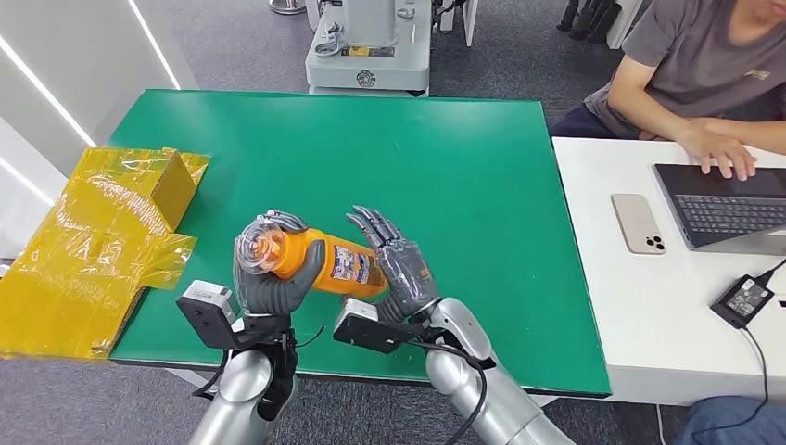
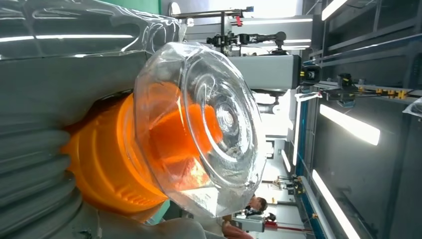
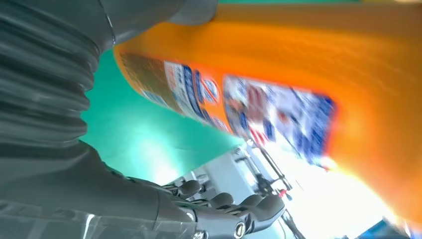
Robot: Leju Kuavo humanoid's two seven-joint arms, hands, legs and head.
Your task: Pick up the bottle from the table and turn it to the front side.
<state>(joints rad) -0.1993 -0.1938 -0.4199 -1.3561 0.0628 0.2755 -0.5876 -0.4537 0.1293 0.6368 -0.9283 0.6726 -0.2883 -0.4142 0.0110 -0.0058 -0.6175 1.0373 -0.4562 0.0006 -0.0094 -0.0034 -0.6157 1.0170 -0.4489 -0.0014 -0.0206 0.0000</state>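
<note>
An orange bottle [image 1: 326, 264] with a clear cap and a blue and white label lies sideways in the air above the near edge of the green table [image 1: 445, 158]. My left hand [image 1: 269, 289] grips it around the cap end. In the left wrist view the clear cap [image 2: 199, 129] sits over the orange neck [image 2: 99, 164], with my left hand [image 2: 45, 104] around it. My right hand [image 1: 397, 264] is at the bottle's base end, fingers stretched out. The right wrist view shows the bottle [image 3: 298, 64] with its label, and the fingers [image 3: 239, 211] apart from it.
A yellow film-wrapped cardboard box [image 1: 102, 241] overhangs the table's left edge. To the right, a white desk [image 1: 612, 306] carries a phone [image 1: 638, 222], a laptop [image 1: 728, 204] and a power adapter [image 1: 741, 298]; a person [image 1: 695, 74] types there. A machine base [image 1: 371, 46] stands beyond the table.
</note>
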